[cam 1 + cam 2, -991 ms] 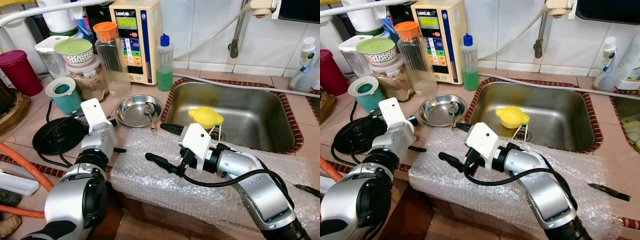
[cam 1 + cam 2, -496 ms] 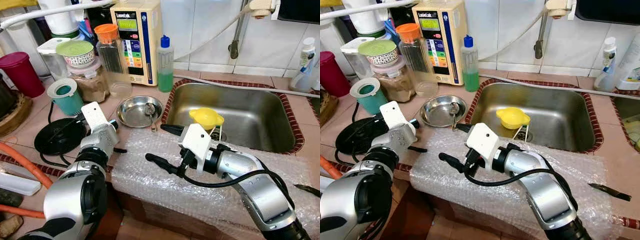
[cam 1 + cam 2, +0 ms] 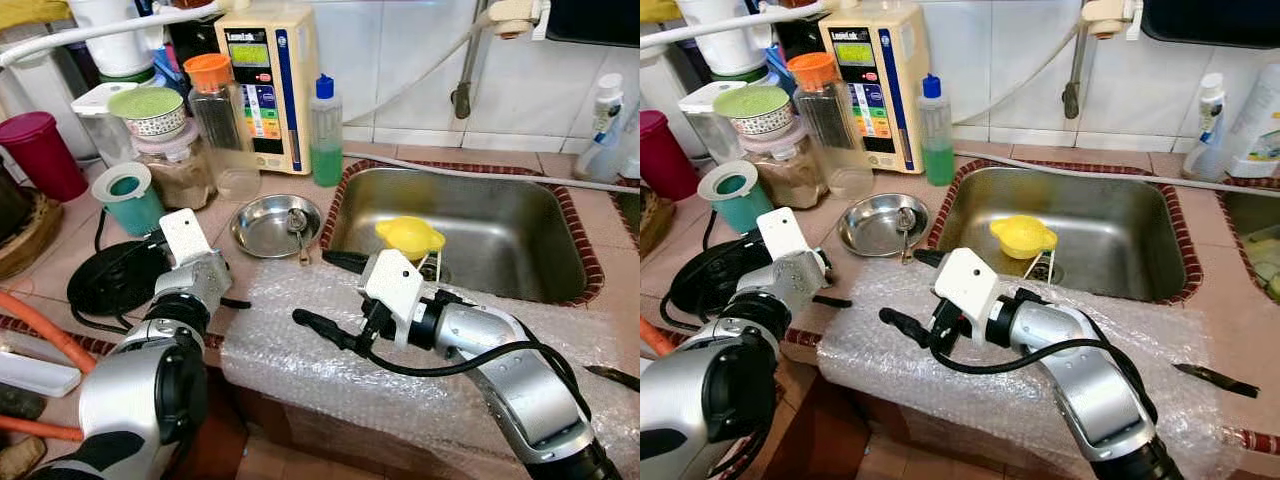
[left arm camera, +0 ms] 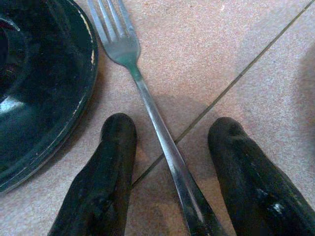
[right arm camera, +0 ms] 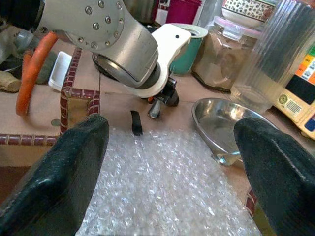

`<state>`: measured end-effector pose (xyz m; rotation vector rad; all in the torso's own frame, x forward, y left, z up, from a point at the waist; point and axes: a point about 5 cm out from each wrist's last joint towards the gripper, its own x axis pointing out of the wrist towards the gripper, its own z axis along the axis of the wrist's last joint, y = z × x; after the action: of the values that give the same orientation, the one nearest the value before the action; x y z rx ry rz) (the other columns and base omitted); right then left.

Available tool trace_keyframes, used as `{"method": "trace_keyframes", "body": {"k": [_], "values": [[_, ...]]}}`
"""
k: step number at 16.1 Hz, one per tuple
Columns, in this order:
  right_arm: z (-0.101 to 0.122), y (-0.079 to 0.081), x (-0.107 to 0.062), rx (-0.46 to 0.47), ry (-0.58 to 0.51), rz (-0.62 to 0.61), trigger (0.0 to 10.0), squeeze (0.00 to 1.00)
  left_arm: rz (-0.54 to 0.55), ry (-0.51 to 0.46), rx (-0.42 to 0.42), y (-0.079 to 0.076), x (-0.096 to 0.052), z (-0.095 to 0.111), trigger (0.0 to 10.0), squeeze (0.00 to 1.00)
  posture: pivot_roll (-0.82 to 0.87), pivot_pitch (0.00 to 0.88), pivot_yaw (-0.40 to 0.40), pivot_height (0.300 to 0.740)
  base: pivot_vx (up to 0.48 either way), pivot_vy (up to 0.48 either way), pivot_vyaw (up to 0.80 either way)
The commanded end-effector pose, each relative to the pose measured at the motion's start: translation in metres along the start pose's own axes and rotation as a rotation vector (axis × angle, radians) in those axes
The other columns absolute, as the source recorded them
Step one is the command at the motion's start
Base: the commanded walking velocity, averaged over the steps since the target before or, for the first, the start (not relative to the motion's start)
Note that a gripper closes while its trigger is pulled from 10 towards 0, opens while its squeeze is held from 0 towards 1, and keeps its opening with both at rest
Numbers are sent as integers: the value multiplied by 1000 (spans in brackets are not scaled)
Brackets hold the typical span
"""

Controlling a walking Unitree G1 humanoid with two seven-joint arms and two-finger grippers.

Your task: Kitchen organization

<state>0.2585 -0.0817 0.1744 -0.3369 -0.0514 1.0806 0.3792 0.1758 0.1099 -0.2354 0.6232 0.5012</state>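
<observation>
Two end effectors poised, fork between the left one's fingers

Little has changed over the past second on this crowded tiled table: both arms keep their stations and only the head camera has drifted slightly, so the tidying has not advanced a step. The left end effector (image 4: 170,147) stays low over the tiles beside the black round base (image 4: 34,88), its two fingers (image 4: 110,162) spread moderately on either side of a fork (image 4: 147,105) lying flat, handle running between them, not yet gripped. A pinch on that handle looks like the next move. The right end effector (image 3: 330,295) hovers above the bubble wrap (image 3: 330,370) in front of the sink (image 3: 500,250), spread wide and empty. Nearby sit a steel bowl (image 3: 275,225) and, in the sink, a yellow funnel (image 3: 410,237).
</observation>
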Motion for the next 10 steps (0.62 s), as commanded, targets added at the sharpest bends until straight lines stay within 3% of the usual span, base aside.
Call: {"method": "trace_keyframes", "body": {"k": [1, 4, 10], "values": [[5, 5, 1, 1, -15, 39, 10000, 0, 65, 86, 57, 11, 5, -20, 0, 0, -25, 0, 118, 740, 0, 0, 0], [5, 12, -1, 51, -19, 98, 10000, 0, 92, 83, 109, 14, 6, -22, 0, 0, -28, 0, 117, 740, 0, 0, 0], [2, 13, -4, 61, -1, 116, 10000, 0, 124, 87, 167, 19, 7, -29, 0, 0, -29, 0, 113, 740, 0, 0, 0]]}}
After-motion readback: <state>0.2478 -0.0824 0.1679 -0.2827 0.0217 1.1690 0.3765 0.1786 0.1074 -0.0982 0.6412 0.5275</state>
